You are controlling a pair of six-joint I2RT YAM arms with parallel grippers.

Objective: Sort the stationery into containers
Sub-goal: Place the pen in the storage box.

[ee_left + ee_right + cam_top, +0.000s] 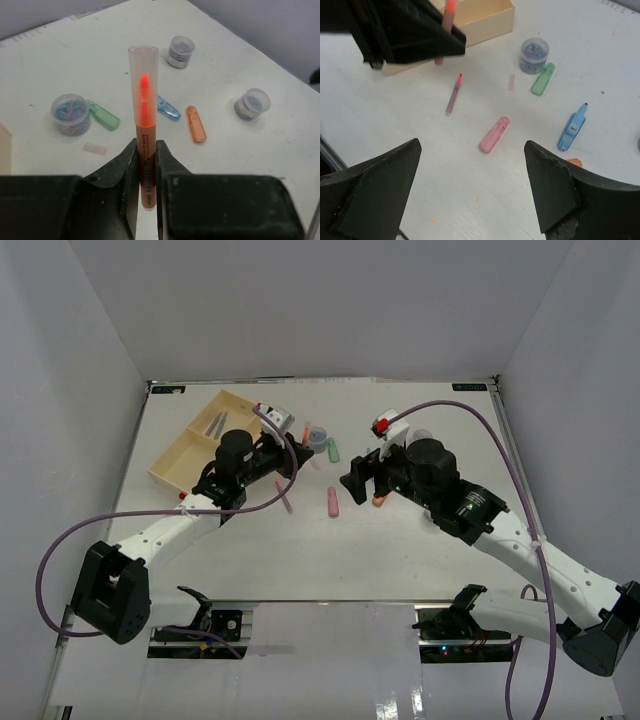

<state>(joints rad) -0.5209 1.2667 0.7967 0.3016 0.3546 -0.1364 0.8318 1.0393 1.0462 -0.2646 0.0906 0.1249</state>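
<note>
The left gripper clamps an orange pen, its capped tip poking out ahead, near the tray — the right gripper hangs with jaws wide apart near a pink marker.

Twin arms: white links, black joints.
Left arm, right arm: black bases and motor housings, purple cable looped off each, white wrist bracket with red patch, matte black wedge-shaped gripper fingers.
</note>
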